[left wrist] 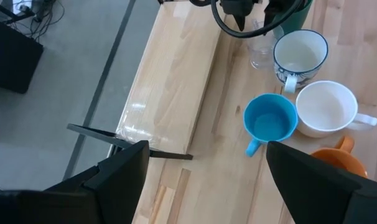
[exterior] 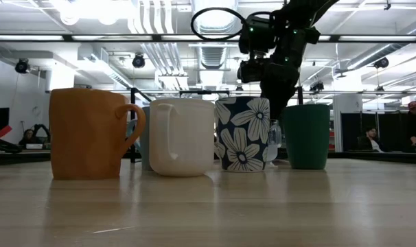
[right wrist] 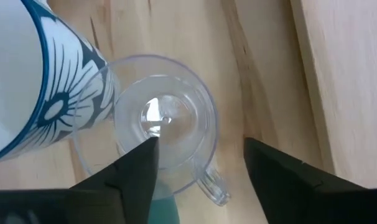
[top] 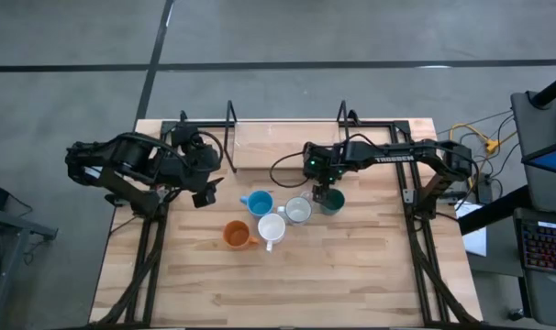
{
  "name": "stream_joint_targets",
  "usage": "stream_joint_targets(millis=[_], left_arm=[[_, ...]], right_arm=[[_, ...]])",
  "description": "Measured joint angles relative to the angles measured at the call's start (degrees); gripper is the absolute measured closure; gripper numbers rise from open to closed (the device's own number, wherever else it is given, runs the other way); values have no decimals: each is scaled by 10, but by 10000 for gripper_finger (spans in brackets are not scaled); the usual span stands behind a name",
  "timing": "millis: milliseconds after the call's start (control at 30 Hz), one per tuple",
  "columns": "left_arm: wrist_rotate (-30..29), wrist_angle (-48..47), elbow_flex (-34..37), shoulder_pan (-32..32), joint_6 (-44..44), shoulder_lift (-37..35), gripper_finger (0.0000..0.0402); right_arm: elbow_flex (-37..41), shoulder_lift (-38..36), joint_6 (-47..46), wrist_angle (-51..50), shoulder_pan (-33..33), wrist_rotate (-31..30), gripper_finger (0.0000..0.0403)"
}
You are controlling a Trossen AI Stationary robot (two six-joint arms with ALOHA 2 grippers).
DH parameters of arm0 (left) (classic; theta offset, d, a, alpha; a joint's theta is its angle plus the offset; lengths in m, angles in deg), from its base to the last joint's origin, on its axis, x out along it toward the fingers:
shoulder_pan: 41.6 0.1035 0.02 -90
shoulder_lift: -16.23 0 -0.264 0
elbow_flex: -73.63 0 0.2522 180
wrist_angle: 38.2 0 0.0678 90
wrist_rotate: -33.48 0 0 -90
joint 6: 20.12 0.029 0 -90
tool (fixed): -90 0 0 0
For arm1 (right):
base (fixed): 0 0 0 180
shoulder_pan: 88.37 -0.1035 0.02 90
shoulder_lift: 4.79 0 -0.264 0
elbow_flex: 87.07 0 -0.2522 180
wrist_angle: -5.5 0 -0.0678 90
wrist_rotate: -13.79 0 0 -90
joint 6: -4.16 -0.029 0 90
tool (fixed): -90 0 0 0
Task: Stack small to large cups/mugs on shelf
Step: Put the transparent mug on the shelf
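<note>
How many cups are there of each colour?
Orange mug: 1
Light blue mug: 1
Plain white mug: 1
White flowered mug: 1
Dark green cup: 1
Clear glass cup: 1
Total: 6

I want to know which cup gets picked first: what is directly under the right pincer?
The clear glass cup stands under the right pincer, beside the floral mug. It looks empty. The pincer's fingers cover part of its rim.

Right arm lettering: white print along the upper link, reading "TROSSEN".
Elsewhere: nothing legible.
</note>
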Motion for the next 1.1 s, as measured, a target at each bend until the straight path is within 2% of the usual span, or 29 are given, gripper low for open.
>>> stream_joint_targets(millis=[200, 467, 867, 1100], left_arm=[[0, 0, 0, 0, -1, 0, 91], [0, 0, 0, 0, -9, 0, 91], [0, 0, 0, 0, -14, 0, 91], [0, 0, 0, 0, -14, 0, 91]], right_arm=[[-3, 26, 3, -2, 3, 45, 260], [-27, 52, 4, -22, 7, 49, 385], [-82, 47, 14, -91, 4, 44, 394], [-169, 43, 50, -195, 4, -24, 394]])
